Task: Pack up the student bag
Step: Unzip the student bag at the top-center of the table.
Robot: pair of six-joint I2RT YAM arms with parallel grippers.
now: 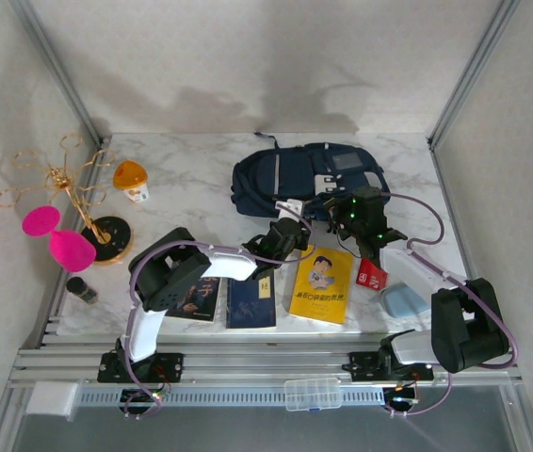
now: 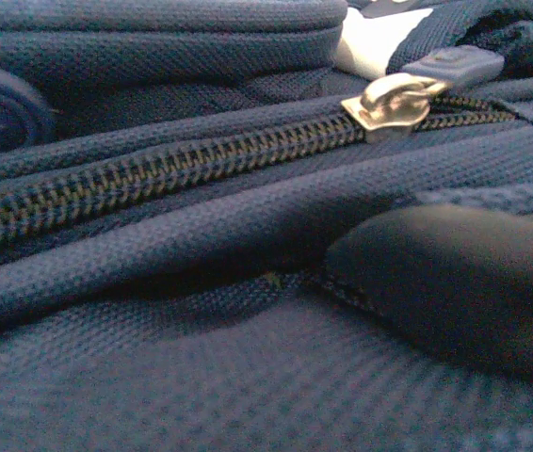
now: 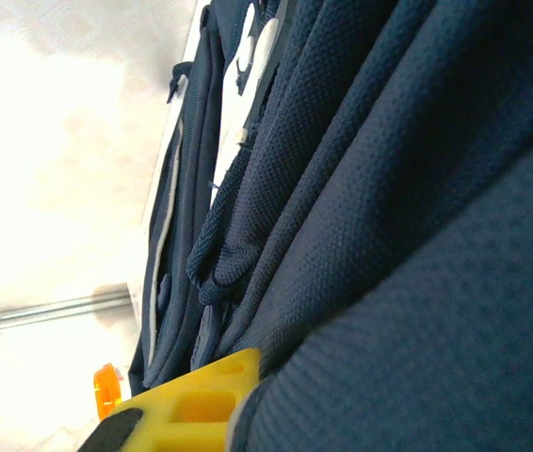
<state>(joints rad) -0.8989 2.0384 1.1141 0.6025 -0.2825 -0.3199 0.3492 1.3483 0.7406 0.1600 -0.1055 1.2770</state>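
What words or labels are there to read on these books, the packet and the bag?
No text is legible.
Yellow book: dark cover title, too small to read.
Dark blue book: pale label, too small.
Black book: pale marks, blurred.
Red packet: white marks, unreadable.
Orange-lidded jar: white label, too small.
Student bag: no writing seen.

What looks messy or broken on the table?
Nothing looks spilled or broken. The student bag lies flat, its zipper closed where visible, and the yellow book lies flat nearby.
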